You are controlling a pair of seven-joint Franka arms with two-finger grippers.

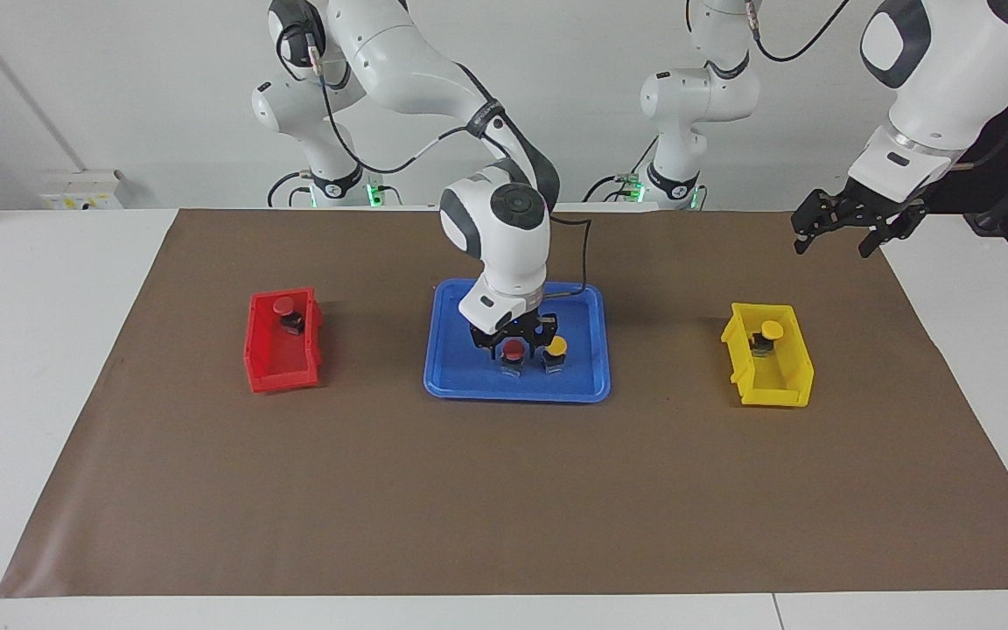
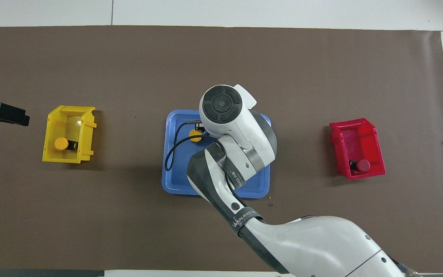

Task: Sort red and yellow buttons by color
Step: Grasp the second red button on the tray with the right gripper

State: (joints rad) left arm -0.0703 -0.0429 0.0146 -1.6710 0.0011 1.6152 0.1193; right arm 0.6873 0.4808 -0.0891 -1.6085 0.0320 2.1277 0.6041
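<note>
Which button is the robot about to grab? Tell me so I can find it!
Find the blue tray in the middle of the brown mat. Two buttons stand on it side by side, under the right gripper. The one between the fingers is the red button; its neighbour, toward the left arm's end, is the yellow button.
</note>
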